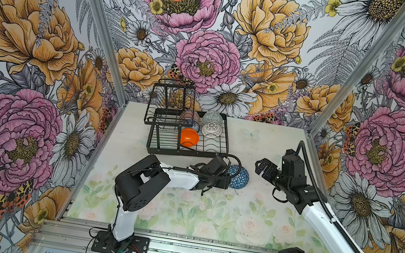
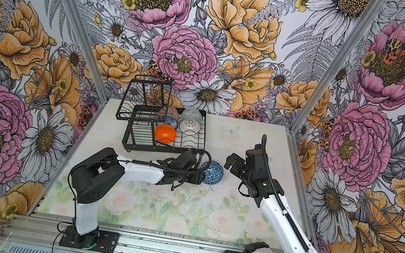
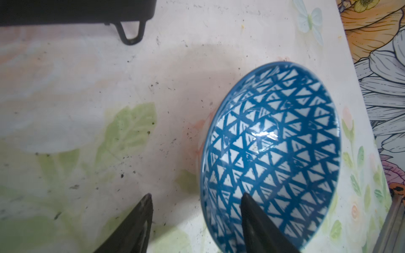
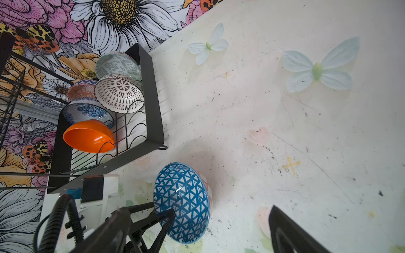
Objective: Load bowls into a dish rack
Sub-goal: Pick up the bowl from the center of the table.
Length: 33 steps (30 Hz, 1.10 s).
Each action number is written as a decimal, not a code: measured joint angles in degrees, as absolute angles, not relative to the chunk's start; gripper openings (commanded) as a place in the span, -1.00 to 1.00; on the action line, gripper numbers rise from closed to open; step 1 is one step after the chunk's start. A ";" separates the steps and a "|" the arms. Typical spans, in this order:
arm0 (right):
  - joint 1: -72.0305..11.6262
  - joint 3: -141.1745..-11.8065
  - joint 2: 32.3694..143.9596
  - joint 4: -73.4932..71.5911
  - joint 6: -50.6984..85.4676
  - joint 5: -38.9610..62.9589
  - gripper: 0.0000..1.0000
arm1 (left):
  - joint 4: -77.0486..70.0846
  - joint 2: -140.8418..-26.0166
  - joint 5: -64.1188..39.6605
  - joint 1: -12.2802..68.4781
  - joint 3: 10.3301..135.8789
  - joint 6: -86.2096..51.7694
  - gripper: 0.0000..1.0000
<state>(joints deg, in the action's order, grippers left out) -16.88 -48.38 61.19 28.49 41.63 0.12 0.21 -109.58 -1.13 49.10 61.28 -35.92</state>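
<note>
Blue bowl [image 1: 240,178] is on the table [image 1: 262,142], outside the rack [image 1: 185,155], just off its front right corner. It is tipped up on its edge, inside facing the left arm. Rack sits at the back wall, left of centre. Bare tabletop runs from its right side to the right wall and across the front. Five bowls stand in the rack's low tray. The orange bowl [image 1: 188,137] is nearest the front, with the flowered bowl [image 4: 87,111] and then the orange-white bowl [image 4: 81,92] behind it. The black-white bowl [image 1: 211,129] and pale green bowl [image 1: 212,117] are beside them, toward the right edge. Both top views hide the left fingers behind the wrist; the left wrist view shows them. The left gripper [image 3: 196,196] is partly open and straddles the blue bowl's rim. The inner finger [image 3: 258,219] is against the patterned wall. The outer finger [image 3: 140,219] is outside, with a gap to the bowl, so no pinch. That view also shows a rack foot [image 3: 131,35] nearby. Only the right wrist view shows the blue bowl's pinkish outer side. The right gripper [image 1: 261,167] has its fingers spread wide and holds nothing. It hangs in the air just right of the blue bowl, apart from it.
</note>
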 measured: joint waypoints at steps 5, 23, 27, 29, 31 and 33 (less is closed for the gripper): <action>-16.88 -47.75 61.19 28.51 42.52 0.10 0.98 | 0.40 -110.21 -1.56 48.95 61.78 -35.75 -0.05; -16.88 -37.17 56.82 16.14 50.61 4.45 0.99 | -1.76 -110.15 -2.57 48.88 61.91 -36.91 -1.00; -16.88 -37.15 55.53 13.41 51.05 5.78 0.99 | -1.93 -110.13 -2.57 48.84 61.80 -36.91 -1.00; -16.88 -37.36 55.27 12.75 51.24 6.74 0.99 | -2.17 -109.89 -2.46 48.80 61.43 -36.91 -1.00; -16.88 -37.85 55.59 12.38 51.66 8.25 0.99 | -2.50 -108.86 -2.22 48.56 60.16 -36.91 -1.00; -16.88 -38.87 56.77 12.16 52.18 9.98 0.99 | -2.74 -106.94 -1.34 48.16 58.17 -36.91 -1.00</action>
